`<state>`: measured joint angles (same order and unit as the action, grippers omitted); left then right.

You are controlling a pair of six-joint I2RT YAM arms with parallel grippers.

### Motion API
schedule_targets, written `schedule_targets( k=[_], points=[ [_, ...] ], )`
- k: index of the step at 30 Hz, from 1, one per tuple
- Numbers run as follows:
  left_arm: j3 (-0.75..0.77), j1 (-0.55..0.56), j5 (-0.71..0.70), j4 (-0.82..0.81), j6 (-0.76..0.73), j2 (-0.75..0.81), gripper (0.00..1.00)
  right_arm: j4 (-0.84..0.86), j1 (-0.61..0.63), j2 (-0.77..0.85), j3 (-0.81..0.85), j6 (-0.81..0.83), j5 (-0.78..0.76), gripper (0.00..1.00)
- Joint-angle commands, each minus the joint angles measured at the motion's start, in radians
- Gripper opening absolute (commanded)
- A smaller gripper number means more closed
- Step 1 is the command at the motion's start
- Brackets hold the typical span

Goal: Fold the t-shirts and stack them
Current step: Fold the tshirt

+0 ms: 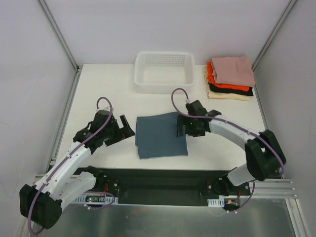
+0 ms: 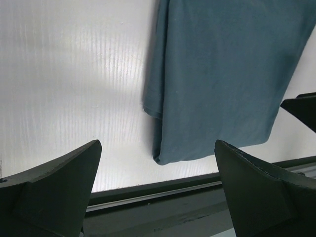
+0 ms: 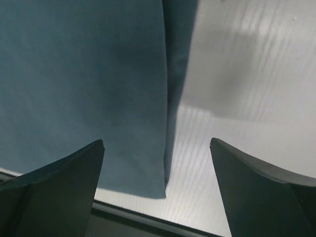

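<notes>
Sitting folded mid-desk, toward the near edge: slate blue-grey shirt [image 1: 161,135]. The left gripper [image 1: 127,128] is just off its left edge, fingers spread wide, nothing held. The right gripper [image 1: 181,129] is over its right edge, also wide, empty. The folded stack [image 1: 230,78] (pink, orange-red, black, cream) is at the far right corner. The white basket [image 1: 163,87] is mid far edge.

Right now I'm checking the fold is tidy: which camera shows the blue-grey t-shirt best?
Top external: almost the whole folded blue-grey t-shirt shows, the right gripper covering only a bit of its right edge. The left wrist view shows most of it, but not its far edge; the right wrist view, just its near-right edge and corner.
</notes>
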<state>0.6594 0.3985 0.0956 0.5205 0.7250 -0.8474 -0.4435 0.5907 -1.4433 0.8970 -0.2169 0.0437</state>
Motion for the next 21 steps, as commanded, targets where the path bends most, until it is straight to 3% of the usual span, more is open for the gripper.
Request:
schedule_targets(
  k=[1, 8, 10, 11, 16, 19, 21],
  points=[
    [0.042, -0.001, 0.004, -0.002, -0.019, -0.041, 0.99, 0.029, 0.024, -0.159, 0.149, -0.025, -0.100, 0.90],
    [0.042, -0.001, -0.008, -0.004, -0.019, -0.077, 0.99, 0.045, 0.063, -0.305, 0.212, -0.056, -0.091, 0.87],
    [0.049, -0.001, -0.014, -0.004, -0.024, -0.097, 0.99, 0.022, 0.087, -0.336, 0.233, -0.062, -0.117, 0.85],
    [0.054, -0.001, -0.013, -0.004, -0.025, -0.104, 0.99, 0.005, 0.095, -0.351, 0.238, -0.070, -0.129, 0.80],
    [0.078, -0.001, -0.013, -0.004, -0.035, -0.150, 0.99, -0.011, 0.136, -0.384, 0.240, -0.143, -0.223, 0.78],
    [0.091, -0.001, -0.005, -0.004, -0.041, -0.170, 0.99, 0.034, 0.141, -0.404, 0.221, -0.165, -0.188, 0.70],
    [0.098, -0.001, -0.005, -0.004, -0.042, -0.177, 0.99, 0.052, 0.143, -0.411, 0.220, -0.165, -0.183, 0.60]
  ],
)
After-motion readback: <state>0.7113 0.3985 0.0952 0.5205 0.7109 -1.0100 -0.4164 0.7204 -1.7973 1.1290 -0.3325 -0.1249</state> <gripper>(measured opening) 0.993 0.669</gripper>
